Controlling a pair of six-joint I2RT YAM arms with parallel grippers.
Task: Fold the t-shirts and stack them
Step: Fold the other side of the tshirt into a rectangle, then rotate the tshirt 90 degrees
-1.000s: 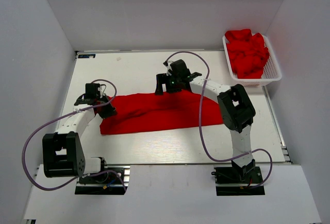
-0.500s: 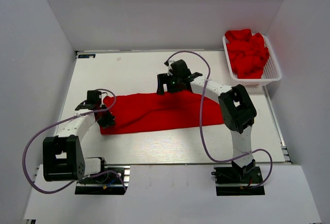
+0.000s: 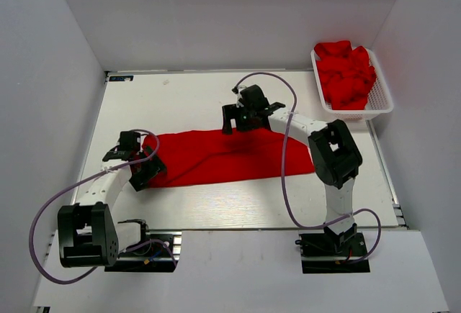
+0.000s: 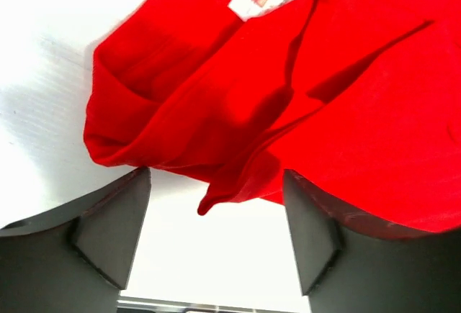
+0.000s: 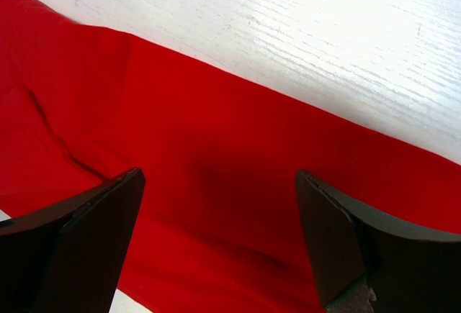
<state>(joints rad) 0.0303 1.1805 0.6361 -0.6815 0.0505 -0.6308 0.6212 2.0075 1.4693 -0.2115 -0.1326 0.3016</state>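
Left claw: jaws spread, gripping nothing, set at the left end of the t-shirt, its bunched corner just beyond the fingertips. Right claw: jaws spread, empty, over the garment's upper edge at centre frame. The t-shirt lies on the counter, long axis left to right. Judgement: each claw is nearest its own end.

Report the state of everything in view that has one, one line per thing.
Basket: upright, filled to the rim.
Heaped t-shirts: crumpled, unfolded, in the basket.
Spread t-shirt: lying in a long band, layers doubled at its left end, held by nothing.
Left gripper: fingers open at the spread t-shirt's left end, empty.
Right gripper: fingers open over the spread t-shirt's far edge, empty.
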